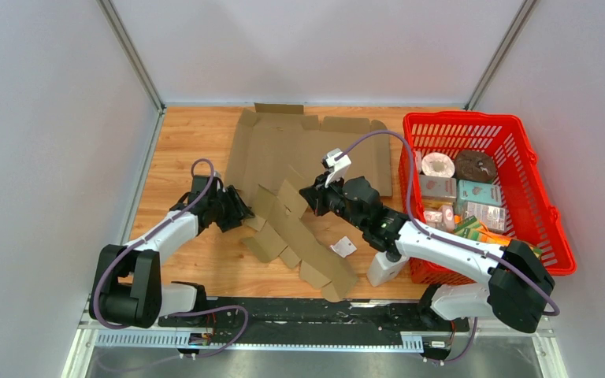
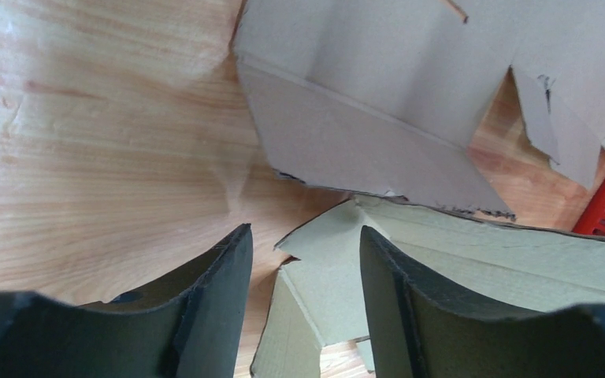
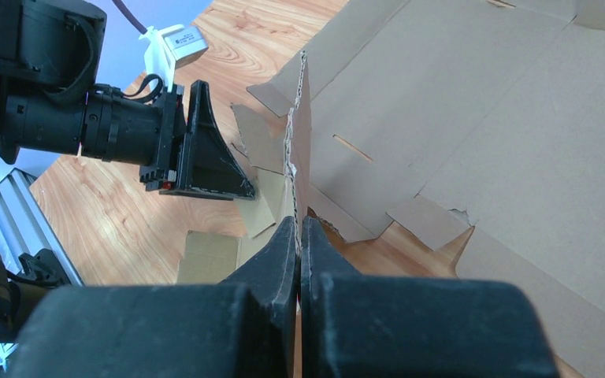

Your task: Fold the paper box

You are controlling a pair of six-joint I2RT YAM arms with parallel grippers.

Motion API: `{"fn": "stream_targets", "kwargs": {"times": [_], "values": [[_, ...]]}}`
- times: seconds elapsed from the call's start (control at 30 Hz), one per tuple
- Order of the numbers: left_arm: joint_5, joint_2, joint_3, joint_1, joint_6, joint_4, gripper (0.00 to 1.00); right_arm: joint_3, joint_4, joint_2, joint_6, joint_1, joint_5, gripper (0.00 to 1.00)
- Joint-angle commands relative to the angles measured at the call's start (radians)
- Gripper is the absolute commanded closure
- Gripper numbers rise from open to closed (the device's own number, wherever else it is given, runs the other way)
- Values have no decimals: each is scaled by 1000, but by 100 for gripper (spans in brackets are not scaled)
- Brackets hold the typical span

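Paper box: you are working the narrower cardboard blank, which is lying mid-bench in front of a second, wider cardboard sheet.
Long axis: it is running on a diagonal, from the far left by the left gripper down to the near right by your right arm's base.
Right gripper: the jaws are pinching tight on the thin edge of a flap that is standing up off the blank.
Left gripper: the jaws are standing apart, grasping nothing. A flap corner at the blank's left end is lying in the gap; whether it is touching a pad you cannot tell.
Key relation: your left arm is sitting nearer the loose end, while the right is anchoring the middle from the opposite side.
Next move, a guess: you are probably needing the left jaws to close on that corner and raise it toward the held flap.
Risk: the wider sheet's edge is lying just beyond the corner and may snag.
Aside: a red basket of packets is sitting right of the work.
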Motion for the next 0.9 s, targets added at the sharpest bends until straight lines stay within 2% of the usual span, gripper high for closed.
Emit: {"fn": "stream_targets", "kwargs": {"times": [0.0,0.13,0.27,0.33,0.47,0.67,0.73,0.87], "values": [[12,-8,-26,-6,0,52,39,-9,67,-19,18,-11,-28,100],[112,57,-40,-6,2,175,40,-12,77,-15,15,-12,-46,100],[173,58,-54,-6,7,226,49,-13,77,-15,15,-17,-48,100],[176,33,-61,-6,8,226,52,-13,79,-13,15,-18,-50,100],[154,-27,-84,-6,-3,258,67,-13,79,-10,16,-18,-53,100],[68,-96,-87,-6,10,178,82,-9,77,-1,21,-18,-62,100],[52,-91,-78,-6,7,152,83,-6,77,1,21,-18,-66,100],[84,-27,-64,-6,-53,132,76,-7,79,1,24,-18,-69,100]]}}
